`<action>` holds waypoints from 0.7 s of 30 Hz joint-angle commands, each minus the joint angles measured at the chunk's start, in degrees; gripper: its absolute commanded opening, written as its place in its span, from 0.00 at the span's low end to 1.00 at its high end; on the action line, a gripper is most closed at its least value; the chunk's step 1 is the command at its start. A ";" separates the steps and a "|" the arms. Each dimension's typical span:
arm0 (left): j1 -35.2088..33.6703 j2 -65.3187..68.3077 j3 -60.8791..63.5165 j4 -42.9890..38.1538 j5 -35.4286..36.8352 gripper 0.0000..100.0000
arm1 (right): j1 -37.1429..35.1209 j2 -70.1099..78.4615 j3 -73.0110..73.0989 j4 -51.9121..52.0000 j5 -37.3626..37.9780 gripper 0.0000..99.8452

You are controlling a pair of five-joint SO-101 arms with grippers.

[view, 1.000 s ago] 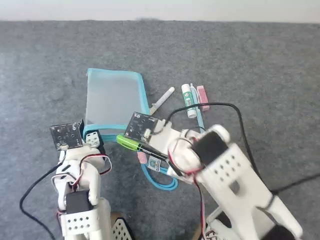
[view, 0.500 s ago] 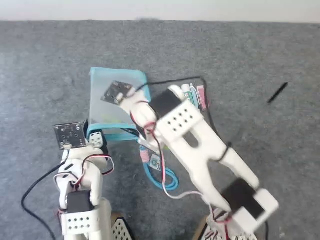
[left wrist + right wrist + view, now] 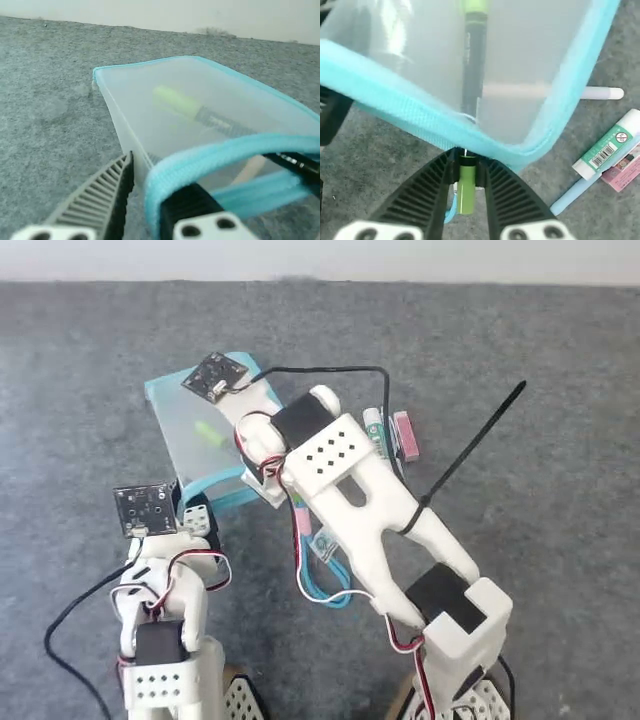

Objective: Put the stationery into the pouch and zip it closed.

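Observation:
The clear pouch [image 3: 185, 445] with a teal zip edge lies at the table's middle left, its mouth toward the arms. My left gripper [image 3: 150, 200] is shut on the pouch's teal rim [image 3: 200, 157] at the near corner. My right gripper [image 3: 466, 172] is shut on the tail of a green highlighter [image 3: 469, 75], whose barrel and cap lie inside the pouch. The highlighter [image 3: 208, 432] shows through the clear wall. A white pen [image 3: 602, 93] lies partly under the pouch. A glue stick [image 3: 376, 430], a pink eraser [image 3: 405, 435] and a light blue pen [image 3: 580, 192] lie to the right.
A teal strap [image 3: 322, 590] with a pink tag [image 3: 302, 522] trails from the pouch toward the arm bases. The right arm's body [image 3: 340, 480] stretches across the middle of the table. Grey carpet runs open to the far right and far left.
The right arm swung from in front of the pouch to over it and pushed the green highlighter inside. The pouch shifted and its mouth lifted. The left arm barely moved.

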 commanded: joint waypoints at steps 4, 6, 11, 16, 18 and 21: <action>1.23 -0.79 -0.66 0.35 -0.97 0.01 | -4.53 -5.58 -3.87 -2.86 -0.09 0.12; 1.23 -0.79 -0.66 0.44 -0.97 0.01 | -5.41 -7.25 -3.87 -2.95 1.32 0.16; 1.23 -0.79 -0.66 0.53 -0.97 0.01 | -4.09 -11.65 -3.78 -5.05 1.93 0.17; 1.23 -0.79 -0.66 0.53 -0.97 0.01 | -2.07 -16.48 -3.60 -4.62 2.02 0.17; 1.23 -0.79 -0.66 0.53 -0.97 0.01 | -1.10 -18.59 -2.11 -4.26 2.73 0.17; 1.23 -0.79 -0.66 0.53 -0.97 0.01 | 0.13 -22.37 2.99 -4.00 4.92 0.17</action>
